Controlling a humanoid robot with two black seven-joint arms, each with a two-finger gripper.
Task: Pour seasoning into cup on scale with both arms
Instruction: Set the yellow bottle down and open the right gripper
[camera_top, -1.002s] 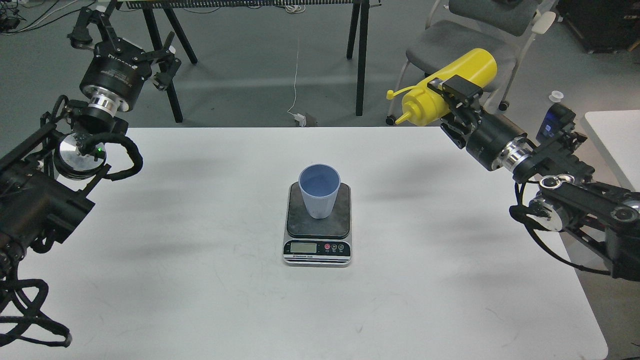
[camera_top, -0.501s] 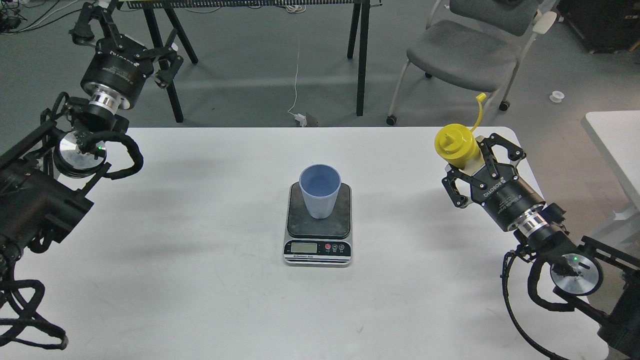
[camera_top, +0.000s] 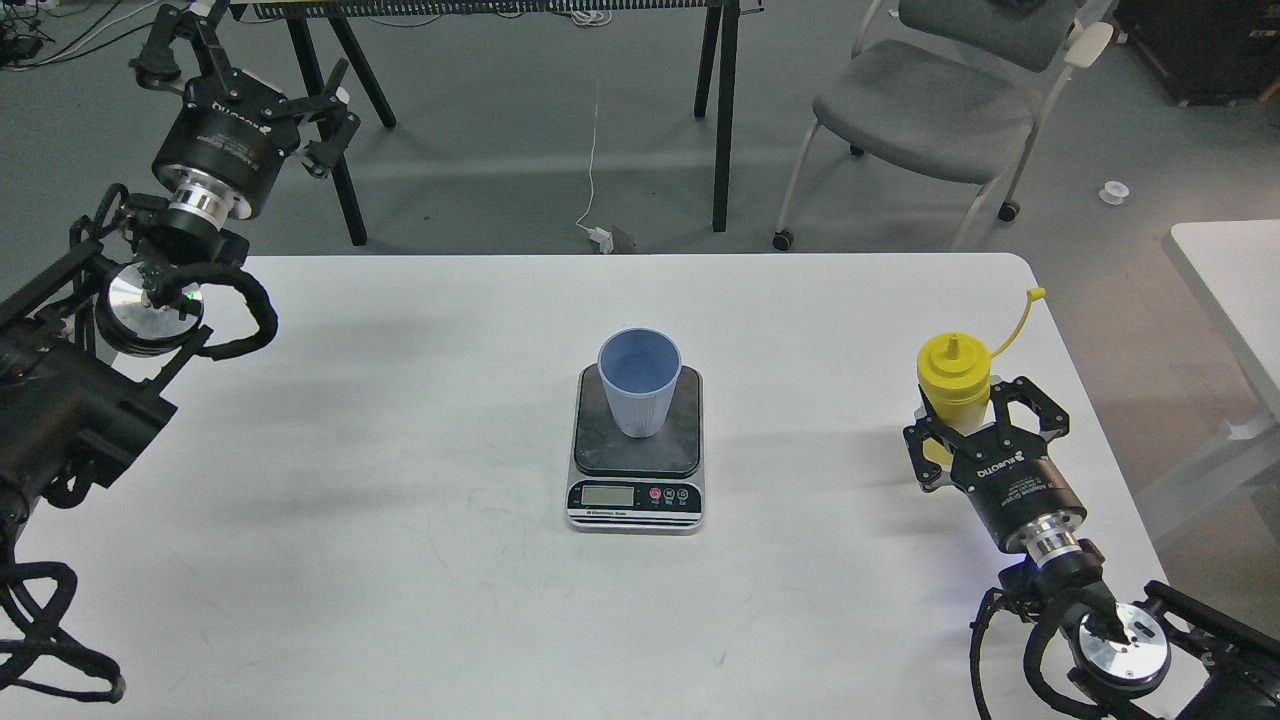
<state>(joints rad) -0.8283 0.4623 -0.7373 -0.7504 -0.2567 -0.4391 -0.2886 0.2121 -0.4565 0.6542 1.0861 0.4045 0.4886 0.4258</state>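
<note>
The light-blue cup stands upright on the dark platform of the scale at the middle of the white table. The yellow seasoning bottle is held upright near the table's right edge, nozzle up, with its cap strap hanging out to the right. My right gripper reaches in from below with its fingers closed around the bottle's middle. My left gripper is open and empty, held high beyond the table's far left corner, far from the cup.
A grey chair and black table legs stand on the floor behind the table. A second white table is at the right. The bottle is close to the table's right edge.
My right arm has swung the bottle from tilted in the air past the far right corner down to upright near the right edge. My left gripper has barely moved.
</note>
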